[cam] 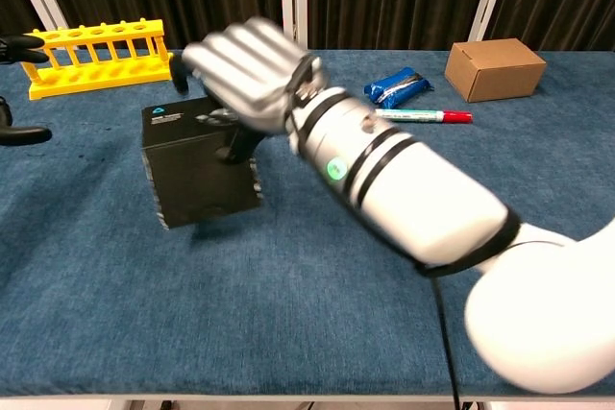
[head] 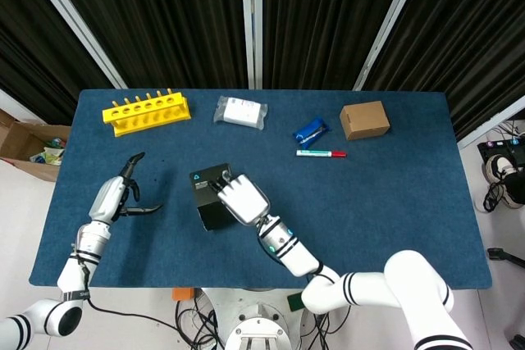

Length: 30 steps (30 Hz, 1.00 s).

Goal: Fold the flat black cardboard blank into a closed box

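Note:
The black cardboard box [head: 209, 200] stands folded up near the table's front, left of centre. A small teal logo marks its top [cam: 165, 113]. My right hand [head: 244, 197] reaches over the box from the right. Its fingers lie across the top at the right edge, and the thumb runs down the front face [cam: 231, 149], so the hand grips the box. The box looks slightly tilted in the chest view. My left hand [head: 123, 195] hovers apart to the left, fingers spread and holding nothing. Only its fingertips [cam: 19, 132] show at the chest view's left edge.
A yellow tube rack [head: 146, 112] stands at the back left, with a white packet [head: 241, 112] beside it. A blue packet [head: 312, 130], a red-capped marker [head: 321, 153] and a brown cardboard box [head: 364, 120] lie at the back right.

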Motion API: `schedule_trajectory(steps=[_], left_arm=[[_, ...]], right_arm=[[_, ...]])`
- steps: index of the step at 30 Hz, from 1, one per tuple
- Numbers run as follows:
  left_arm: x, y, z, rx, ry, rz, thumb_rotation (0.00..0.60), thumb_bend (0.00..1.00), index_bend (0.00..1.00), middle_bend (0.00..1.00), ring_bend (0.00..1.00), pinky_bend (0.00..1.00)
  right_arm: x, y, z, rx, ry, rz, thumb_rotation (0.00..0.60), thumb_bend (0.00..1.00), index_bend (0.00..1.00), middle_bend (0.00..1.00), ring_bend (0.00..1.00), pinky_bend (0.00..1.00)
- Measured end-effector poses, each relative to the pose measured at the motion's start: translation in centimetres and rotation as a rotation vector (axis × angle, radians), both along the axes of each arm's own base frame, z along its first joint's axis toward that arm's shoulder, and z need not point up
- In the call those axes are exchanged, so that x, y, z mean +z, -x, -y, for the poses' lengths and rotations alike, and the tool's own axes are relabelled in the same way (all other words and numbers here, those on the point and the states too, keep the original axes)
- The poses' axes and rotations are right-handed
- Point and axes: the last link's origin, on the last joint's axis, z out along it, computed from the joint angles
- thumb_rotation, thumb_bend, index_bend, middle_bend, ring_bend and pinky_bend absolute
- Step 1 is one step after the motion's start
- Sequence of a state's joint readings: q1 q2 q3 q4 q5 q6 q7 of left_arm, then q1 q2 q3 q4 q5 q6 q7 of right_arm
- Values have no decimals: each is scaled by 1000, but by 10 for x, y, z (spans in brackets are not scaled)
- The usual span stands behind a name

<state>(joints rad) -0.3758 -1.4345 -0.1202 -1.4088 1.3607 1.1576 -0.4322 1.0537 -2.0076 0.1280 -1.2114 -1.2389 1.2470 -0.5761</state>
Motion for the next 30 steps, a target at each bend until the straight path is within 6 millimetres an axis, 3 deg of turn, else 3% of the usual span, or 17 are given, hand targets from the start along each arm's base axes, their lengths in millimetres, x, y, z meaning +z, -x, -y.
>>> schedule_trajectory(steps=[2, 4, 9, 15, 20, 26, 30], left_arm=[[5, 2, 1, -14, -7, -78, 478, 0, 39, 76, 469, 762], [14, 5, 3, -27, -21, -178, 478, 0, 85, 120, 406, 673], [47, 20, 11, -19, -90, -435, 492, 0, 138, 145, 310, 506], [104, 52, 38, 65, -208, -725, 582, 0, 140, 146, 236, 389], [132, 66, 78, 144, -222, -800, 581, 0, 140, 146, 213, 347], [139, 61, 133, 213, -239, -785, 584, 0, 140, 151, 213, 344], [133, 50, 166, 229, -254, -752, 585, 0, 140, 152, 213, 344]], right_arm=[[14, 6, 3, -16, 10, 32, 600, 73, 161, 368, 648, 998], [33, 17, 7, -42, 30, 65, 600, 84, 160, 363, 581, 930], [88, 65, 16, -141, 90, 99, 600, 183, 125, 337, 329, 428], [160, 140, 12, -305, 126, 54, 600, 204, 0, 174, 76, 118], [219, 213, -17, -489, 158, 25, 600, 204, 0, 93, 1, 39], [251, 279, -73, -652, 204, 121, 600, 204, 0, 83, 0, 27], [263, 307, -106, -692, 245, 172, 600, 204, 0, 82, 0, 22]])
